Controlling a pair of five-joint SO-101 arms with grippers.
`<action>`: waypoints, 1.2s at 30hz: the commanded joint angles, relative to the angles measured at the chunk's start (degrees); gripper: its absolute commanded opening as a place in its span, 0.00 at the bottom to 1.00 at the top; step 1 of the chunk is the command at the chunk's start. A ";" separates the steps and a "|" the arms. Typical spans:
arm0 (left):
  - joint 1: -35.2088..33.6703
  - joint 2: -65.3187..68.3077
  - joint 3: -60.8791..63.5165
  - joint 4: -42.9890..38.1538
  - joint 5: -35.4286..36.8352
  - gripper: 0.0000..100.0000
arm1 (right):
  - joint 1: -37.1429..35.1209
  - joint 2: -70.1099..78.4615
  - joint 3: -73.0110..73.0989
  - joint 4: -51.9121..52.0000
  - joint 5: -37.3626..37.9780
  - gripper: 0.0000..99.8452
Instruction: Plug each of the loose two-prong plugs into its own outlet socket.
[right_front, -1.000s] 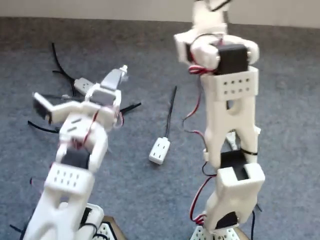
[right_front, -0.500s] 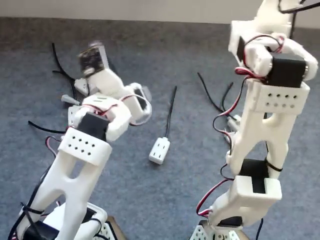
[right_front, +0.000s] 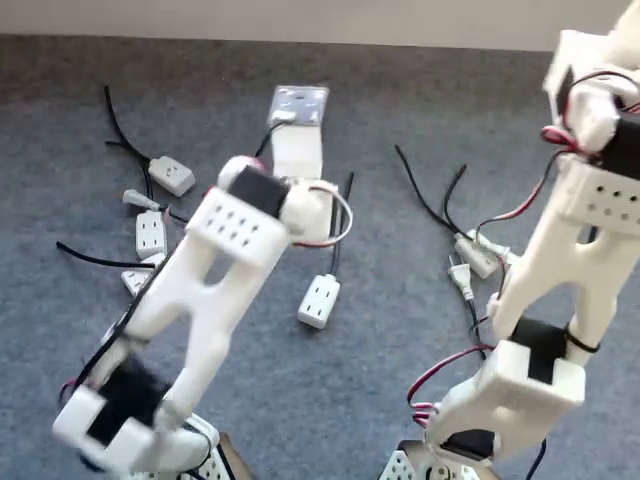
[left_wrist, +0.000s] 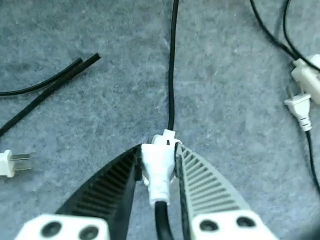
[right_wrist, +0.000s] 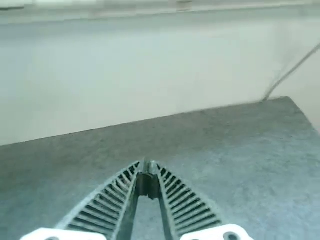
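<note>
In the left wrist view my left gripper (left_wrist: 158, 150) is shut on a white two-prong plug (left_wrist: 159, 170), whose black cord runs back toward the camera. It hangs over the carpet, in line with a black cord (left_wrist: 172, 60) lying beyond it. A white outlet socket (right_front: 319, 301) lies mid-carpet just beside the left arm (right_front: 230, 250). Another loose plug (left_wrist: 8, 164) lies off to one side. A further plug (right_front: 460, 276) and a white connector (right_front: 479, 256) lie by the right arm (right_front: 580, 230). My right gripper (right_wrist: 146, 172) is shut on nothing, raised and facing the wall.
Three more white sockets (right_front: 170, 175) (right_front: 150, 233) (right_front: 135, 281) and a small plug (right_front: 140, 200) lie at the left among black cords. Cut cord ends (left_wrist: 75, 65) lie on the grey carpet. The arm bases stand at the near edge.
The left arm has swung from the left cluster out over the middle of the carpet. The right arm has shifted to the right, uncovering the plug and cords beside it.
</note>
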 joint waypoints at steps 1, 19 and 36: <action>0.75 10.77 -15.08 9.58 -7.38 0.01 | 4.00 0.75 -2.07 -3.12 0.00 0.01; 8.40 32.40 -29.32 15.82 -21.54 0.01 | 7.08 1.45 -2.15 -4.18 0.00 0.01; 3.56 32.13 -24.22 15.65 -3.43 0.01 | 7.08 1.45 -2.15 -4.18 0.00 0.01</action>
